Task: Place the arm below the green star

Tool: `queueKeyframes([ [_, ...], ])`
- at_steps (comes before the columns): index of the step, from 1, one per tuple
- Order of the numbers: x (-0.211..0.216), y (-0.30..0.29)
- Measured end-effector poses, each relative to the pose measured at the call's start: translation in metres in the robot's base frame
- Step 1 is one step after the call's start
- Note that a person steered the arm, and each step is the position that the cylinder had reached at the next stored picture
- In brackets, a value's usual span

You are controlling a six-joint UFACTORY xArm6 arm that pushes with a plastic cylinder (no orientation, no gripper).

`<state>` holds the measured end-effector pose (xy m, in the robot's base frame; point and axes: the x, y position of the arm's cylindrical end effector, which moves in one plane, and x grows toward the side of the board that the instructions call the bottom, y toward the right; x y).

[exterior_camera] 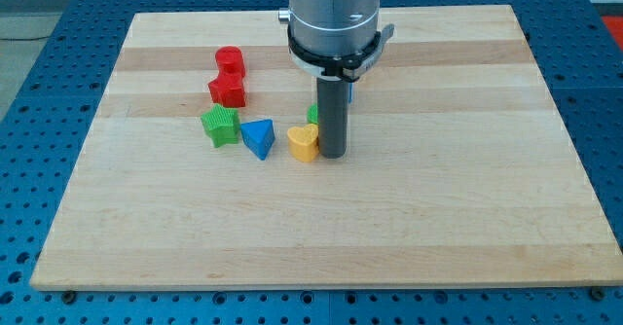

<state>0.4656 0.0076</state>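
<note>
One wooden board (389, 228) on a blue pegboard table (604, 91) carries my tip (333, 155), touching the yellow heart (303, 142).

A pale wooden board (321, 237) made of glued planks fills most of the view. It rests on a blue perforated metal table (604, 121) dotted with rows of small holes. Lighting is even and bright.

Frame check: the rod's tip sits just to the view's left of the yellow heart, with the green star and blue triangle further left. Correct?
Not quite: in the camera view my tip sits just right of the yellow heart, not left. The green star and blue triangle do lie further left.
</note>
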Motion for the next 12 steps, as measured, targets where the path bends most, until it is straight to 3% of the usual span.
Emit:
queueKeyframes([
  [2, 0.000, -0.013],
  [5, -0.006, 0.143],
  [8, 0.001, 0.055],
  [10, 0.056, -0.049],
  [11, 0.054, -0.117],
  [12, 0.032, -0.144],
])
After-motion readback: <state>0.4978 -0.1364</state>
